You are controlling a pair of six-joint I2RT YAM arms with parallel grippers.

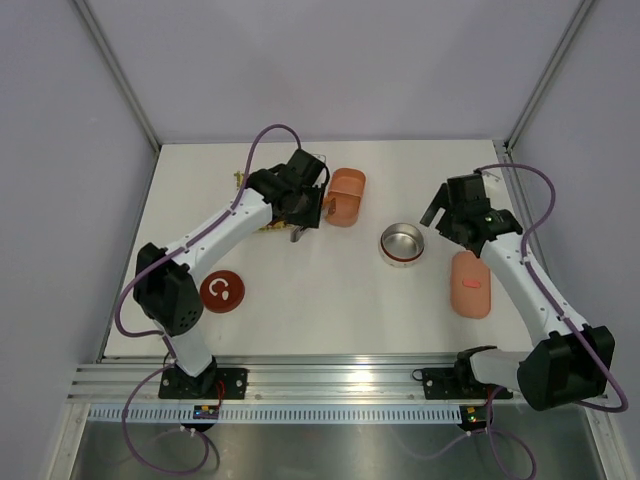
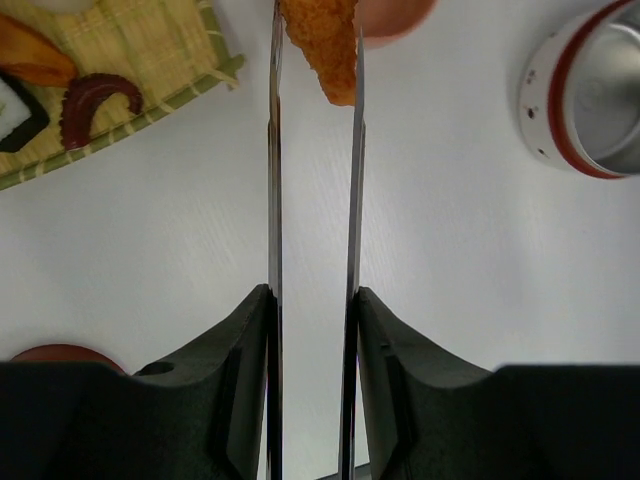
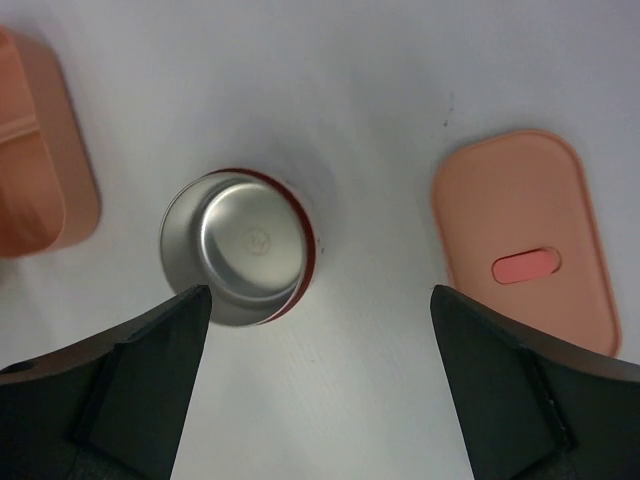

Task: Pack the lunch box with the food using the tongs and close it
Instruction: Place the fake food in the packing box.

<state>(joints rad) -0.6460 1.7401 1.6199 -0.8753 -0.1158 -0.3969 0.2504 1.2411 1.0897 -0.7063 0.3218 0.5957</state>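
In the top external view, the left fingers (image 1: 303,213) reach far out over the table (image 1: 320,300). The yellow mat (image 1: 266,227) is just to their left and the orange lunch box (image 1: 346,195) just to their right. The right fingers (image 1: 436,208) hang just beyond the metal bowl (image 1: 402,244), and the pink lid (image 1: 470,284) lies behind them, toward the arm bases. A red round disc (image 1: 222,291) sits well behind the left fingers.

In the left wrist view, the left fingers are clamped on the tongs (image 2: 275,200), squeezing its two arms almost parallel. Straight ahead, the tong tips pinch an orange fried piece (image 2: 325,45) against the lunch box's near edge. Ahead and to the left, a dark red curled piece (image 2: 95,100), an orange piece (image 2: 30,60) and a white-and-dark block (image 2: 15,112) lie on the mat. The bowl stands ahead to the right.

In the right wrist view, the right fingers are spread wide and hold nothing. The bowl is just ahead of the left-hand one and the lid ahead of the right-hand one. The lunch box is at the far left.
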